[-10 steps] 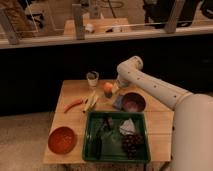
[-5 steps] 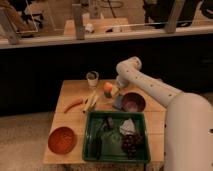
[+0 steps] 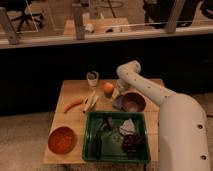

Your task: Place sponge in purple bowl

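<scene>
View: camera view, looking down on a wooden table (image 3: 75, 91).
Gripper (image 3: 119, 90): low over the far middle of the table, at the end of the white arm (image 3: 145, 89), between the orange (image 3: 108, 88) and the purple bowl (image 3: 133, 102).
Fingers: apart, with nothing seen between them.
Sponge (image 3: 118, 103): flat on the table against or just beside the purple bowl's left rim, just below the gripper. It is not lifted and not in the bowl.
Purple bowl: upright near the table's right edge, behind the green tray (image 3: 89, 145). It looks empty.
Other stock: cup (image 3: 92, 77), carrot (image 3: 73, 105), orange bowl (image 3: 61, 140), and grapes (image 3: 131, 144) in the tray.
Risk, grip: the sponge is thin and lies close to the bowl, so a finger may land on the rim and shove or tip the bowl instead of closing on the pad.
Risk, neighbour: the orange sits close on the other side, and a wide approach could set it rolling.
Risk, release: the soft pad may be pinched by one corner and fall short of the bowl.
Change from earlier frames: the gripper has come down lower with the fingers as wide. The near bulk of the arm has shifted a little. The sponge and purple bowl have not moved.
</scene>
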